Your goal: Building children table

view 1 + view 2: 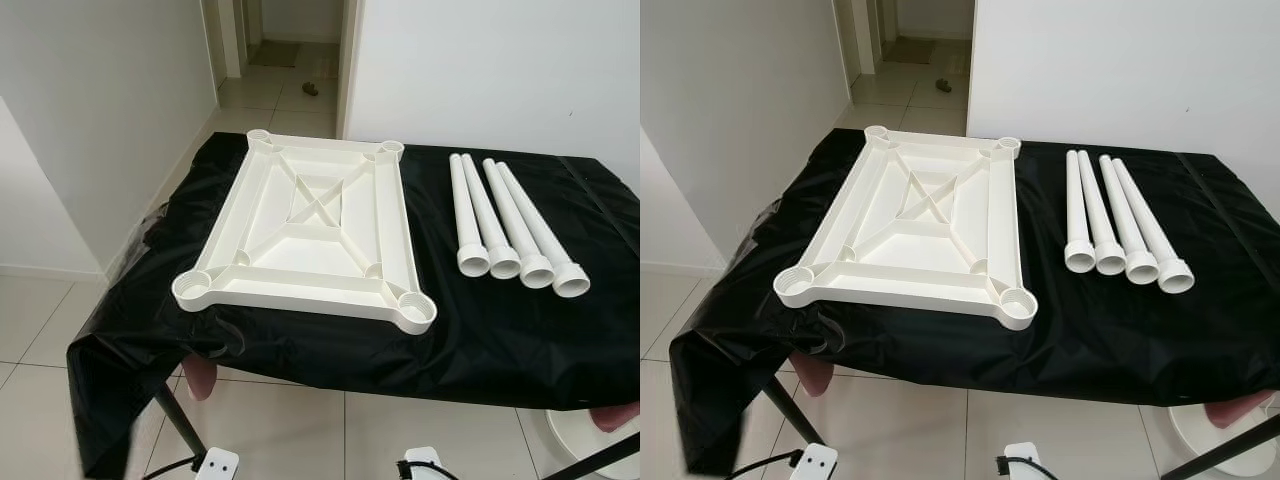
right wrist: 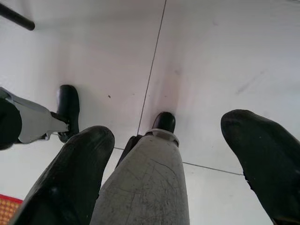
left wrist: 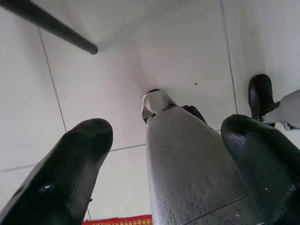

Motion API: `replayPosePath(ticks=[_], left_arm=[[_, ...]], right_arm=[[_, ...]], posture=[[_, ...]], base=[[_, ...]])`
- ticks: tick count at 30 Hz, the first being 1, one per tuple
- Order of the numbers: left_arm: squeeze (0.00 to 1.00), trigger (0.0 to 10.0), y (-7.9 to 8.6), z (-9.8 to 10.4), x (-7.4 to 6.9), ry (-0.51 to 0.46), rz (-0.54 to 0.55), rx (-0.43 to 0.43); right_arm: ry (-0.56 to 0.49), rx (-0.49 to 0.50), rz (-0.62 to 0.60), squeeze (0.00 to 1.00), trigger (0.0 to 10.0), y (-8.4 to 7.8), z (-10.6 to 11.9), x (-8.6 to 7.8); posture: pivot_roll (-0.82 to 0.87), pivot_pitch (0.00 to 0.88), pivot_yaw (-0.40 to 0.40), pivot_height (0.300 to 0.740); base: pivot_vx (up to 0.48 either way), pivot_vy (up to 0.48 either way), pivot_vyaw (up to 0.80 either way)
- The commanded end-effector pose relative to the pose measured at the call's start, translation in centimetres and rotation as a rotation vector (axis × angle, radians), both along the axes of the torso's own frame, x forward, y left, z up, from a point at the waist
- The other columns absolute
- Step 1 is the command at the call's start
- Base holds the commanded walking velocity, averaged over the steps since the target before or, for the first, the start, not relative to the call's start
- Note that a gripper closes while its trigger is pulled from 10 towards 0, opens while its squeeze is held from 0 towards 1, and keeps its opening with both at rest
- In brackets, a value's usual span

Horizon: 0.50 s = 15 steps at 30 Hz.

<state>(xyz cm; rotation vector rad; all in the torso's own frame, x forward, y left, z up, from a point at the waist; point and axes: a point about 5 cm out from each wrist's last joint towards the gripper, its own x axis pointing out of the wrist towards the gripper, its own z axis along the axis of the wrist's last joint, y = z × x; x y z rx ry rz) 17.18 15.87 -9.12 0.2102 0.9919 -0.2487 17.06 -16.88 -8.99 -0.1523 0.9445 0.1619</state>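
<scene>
The white tabletop (image 1: 310,235) is laid upside down on the black-covered table (image 1: 500,340), so its corner sockets face up for the legs. The four legs (image 1: 512,232) are lined up just beside it. Both arms hang idle; the left gripper (image 3: 161,164) and right gripper (image 2: 164,173) are spread, holding nothing.

no readable text, no labels, no brand marks, no numbers, no signs on anything in view
</scene>
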Motion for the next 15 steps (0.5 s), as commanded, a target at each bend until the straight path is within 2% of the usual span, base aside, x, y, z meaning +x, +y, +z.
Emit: replayPosePath(ticks=[1, 8, 15], left_arm=[[0.00, 10.0, 0.4, -0.4, -0.9, 0.019, -0.019, 0.025], [0.00, 10.0, 1.1, -0.2, -0.8, -0.005, -0.016, 0.033], [0.00, 10.0, 1.9, 0.4, 0.0, -0.065, -0.045, 0.012]], right_arm=[[0.014, -0.008, 0.011, 0.00, 10.0, -0.1, -0.2, -0.4], [-0.002, -0.013, 0.015, 0.00, 10.0, -0.4, -0.1, -0.3], [-0.037, -0.014, 0.032, 0.00, 10.0, -1.1, 0.3, 0.3]], posture=[[0.04, 0.004, 0.012, 0.740], [0.04, 0.004, 0.014, 0.740], [0.05, 0.015, 0.010, 0.740]], base=[[0.000, 0.000, 0.00], [0.000, 0.000, 0.00], [0.000, 0.000, 0.00]])
